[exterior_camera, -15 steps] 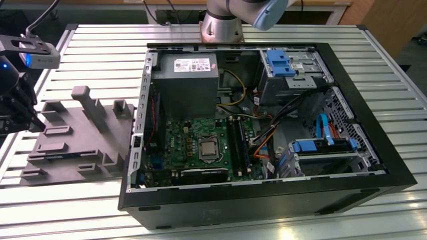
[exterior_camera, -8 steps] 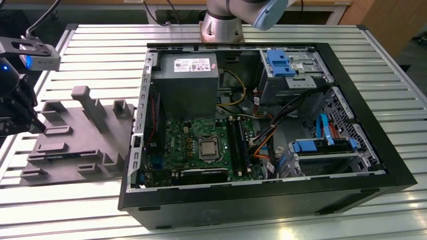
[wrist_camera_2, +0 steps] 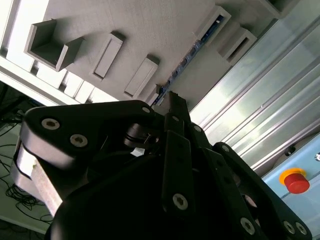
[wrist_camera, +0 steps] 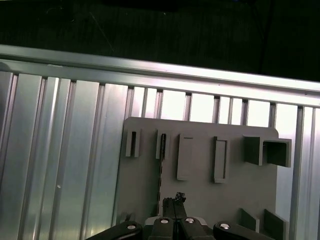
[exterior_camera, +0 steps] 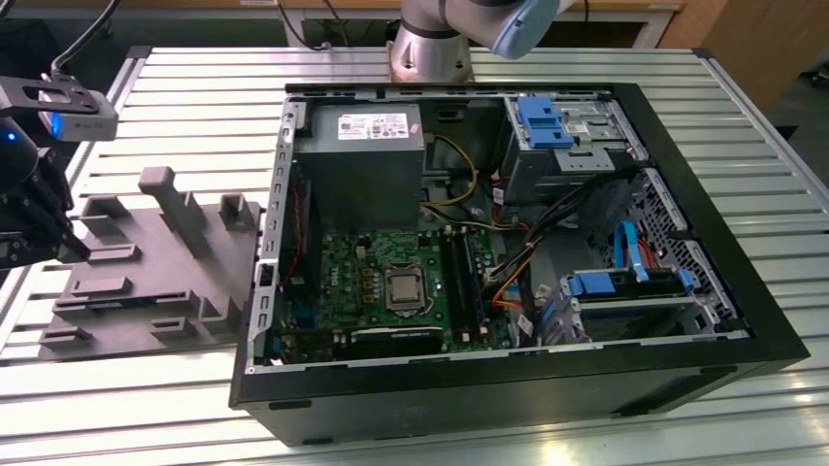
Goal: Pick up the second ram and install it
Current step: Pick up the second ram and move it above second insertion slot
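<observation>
Looking across the ribbed metal desk (exterior_camera: 194, 87), I see that the biggest thing on it is an open black computer case (exterior_camera: 518, 388) lying on its side. A green board (exterior_camera: 356, 267) lies flat on its floor, with a square silver chip (exterior_camera: 403, 288) near the middle. Beside the case, toward the exterior view's left, lies a grey holder plate (exterior_camera: 155, 254) with thick plain posts (exterior_camera: 158, 184) and shallow pockets rising from it. The arm (exterior_camera: 434, 39) is rooted behind the case, at the far edge of the desk.

The gripper (wrist_camera: 173, 201) hangs over the holder plate, well apart from the case. In both wrist views its black jaws look pressed together at the tip, with nothing between them.

The second ram (wrist_camera: 161, 167) sits in the holder plate. It is a thin dark strip standing on edge in a narrow slot between two small pockets. In the second wrist view it runs as a slim line with bluish flecks (wrist_camera_2: 189, 56) up to the jaw tips, and its near end lies just beside them. I cannot tell whether the two touch.

A small red button (wrist_camera_2: 295, 181) sits on a pale blue surface off the desk's edge.
</observation>
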Motion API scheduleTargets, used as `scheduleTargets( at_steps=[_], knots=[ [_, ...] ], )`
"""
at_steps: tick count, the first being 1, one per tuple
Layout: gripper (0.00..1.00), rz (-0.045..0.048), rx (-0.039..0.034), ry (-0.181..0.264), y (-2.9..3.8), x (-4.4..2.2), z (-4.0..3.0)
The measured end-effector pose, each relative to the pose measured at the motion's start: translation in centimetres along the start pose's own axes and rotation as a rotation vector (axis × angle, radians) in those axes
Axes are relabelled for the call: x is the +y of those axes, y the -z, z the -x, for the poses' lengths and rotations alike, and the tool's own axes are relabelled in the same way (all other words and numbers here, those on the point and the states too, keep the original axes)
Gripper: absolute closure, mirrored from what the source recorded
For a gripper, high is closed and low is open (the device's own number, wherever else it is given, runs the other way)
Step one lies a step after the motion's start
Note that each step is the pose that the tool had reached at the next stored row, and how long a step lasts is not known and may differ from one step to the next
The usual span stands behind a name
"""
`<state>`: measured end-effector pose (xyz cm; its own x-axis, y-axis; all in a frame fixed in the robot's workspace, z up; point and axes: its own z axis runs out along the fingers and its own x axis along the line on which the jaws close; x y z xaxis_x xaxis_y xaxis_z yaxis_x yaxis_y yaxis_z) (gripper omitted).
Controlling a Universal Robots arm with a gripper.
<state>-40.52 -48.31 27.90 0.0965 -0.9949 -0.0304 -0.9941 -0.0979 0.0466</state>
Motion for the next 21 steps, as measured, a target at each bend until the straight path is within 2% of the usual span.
scheduleTargets(
  at_steps=[21],
  knots=[
    [0.89,0.0,0.0,0.0,-0.61,0.04,-0.66]
  ],
)
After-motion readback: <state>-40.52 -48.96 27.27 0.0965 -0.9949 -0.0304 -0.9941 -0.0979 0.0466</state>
